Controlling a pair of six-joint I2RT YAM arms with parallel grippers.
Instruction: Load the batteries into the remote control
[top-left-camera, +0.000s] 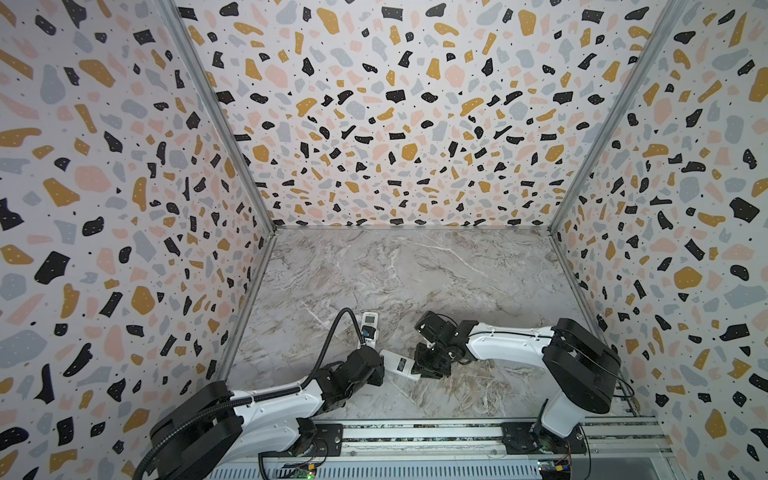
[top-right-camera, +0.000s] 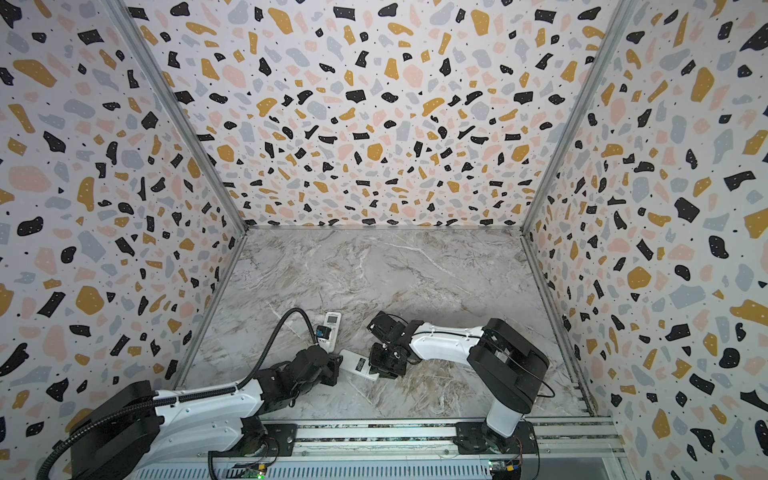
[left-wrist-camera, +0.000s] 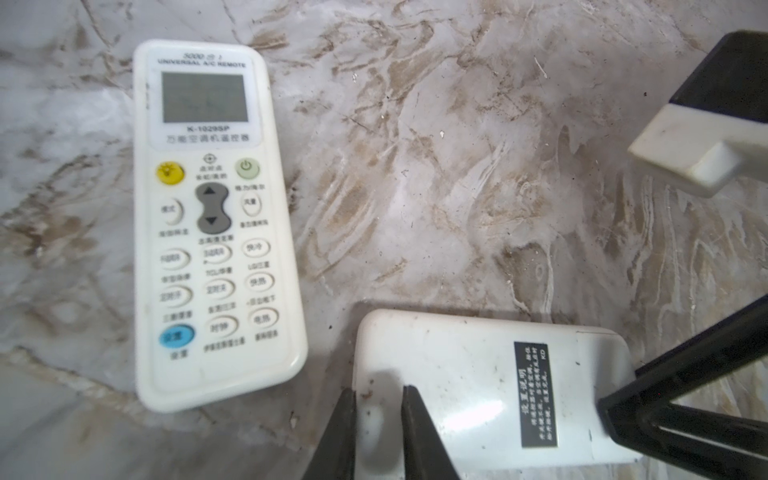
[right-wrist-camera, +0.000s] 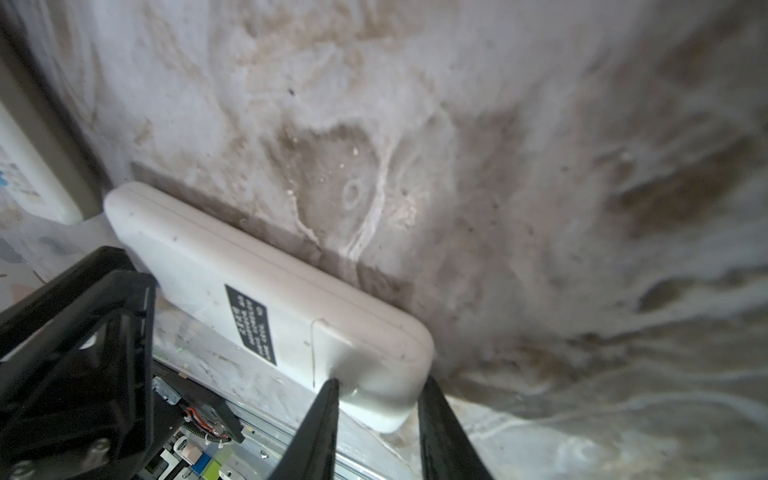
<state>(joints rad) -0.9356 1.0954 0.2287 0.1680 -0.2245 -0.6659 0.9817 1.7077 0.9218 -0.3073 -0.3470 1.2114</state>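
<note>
Closest to the lens in the left wrist view, the left gripper (left-wrist-camera: 380, 390) is clenched on 1 short end of a white remote (left-wrist-camera: 478, 374) turned buttons-down, so its plain back and a black label (left-wrist-camera: 536, 395) show. At the other end, the right wrist view shows the right gripper (right-wrist-camera: 380, 380) with its fingers parted astride the corner by the battery cover (right-wrist-camera: 370, 345). Both fingers look to touch the shell, but I cannot tell whether they squeeze it or merely rest against it. In both top views this remote spans the gap between the 2 grippers at the front of the marble table (top-left-camera: 415, 270); whether it lies flat or is slightly lifted is unclear. Just beside it, farther back, a 2nd remote (left-wrist-camera: 216, 228) lies face-up, untouched. No batteries appear in any view and the cover looks shut, so loading has probably not begun and the step in hand is likely getting that cover off. To do it well, the left grip should only brace the body, clear of the cover seam. The right fingers should push the cover along the remote's length toward its end rather than pinch it down, since a hard squeeze would likely jam it.
</note>
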